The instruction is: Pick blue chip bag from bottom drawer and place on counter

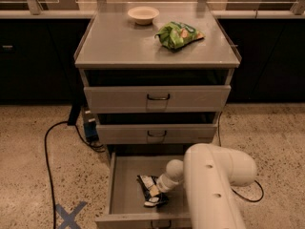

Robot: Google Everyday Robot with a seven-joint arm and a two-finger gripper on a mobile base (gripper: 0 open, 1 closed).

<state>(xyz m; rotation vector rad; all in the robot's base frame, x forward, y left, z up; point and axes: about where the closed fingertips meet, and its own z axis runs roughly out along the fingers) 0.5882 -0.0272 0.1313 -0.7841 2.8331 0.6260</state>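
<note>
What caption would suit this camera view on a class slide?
Gripper at the blue chip bag in the open bottom drawer; green chip bag and bowl on the counter.

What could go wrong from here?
The claw sits low in the bottom drawer at the blue chip bag, and the arm hides the contact; a poor grip might slip. The middle drawer is just above; lifting could snag it. The counter holds a green chip bag and a bowl; placing might bump them.
</note>
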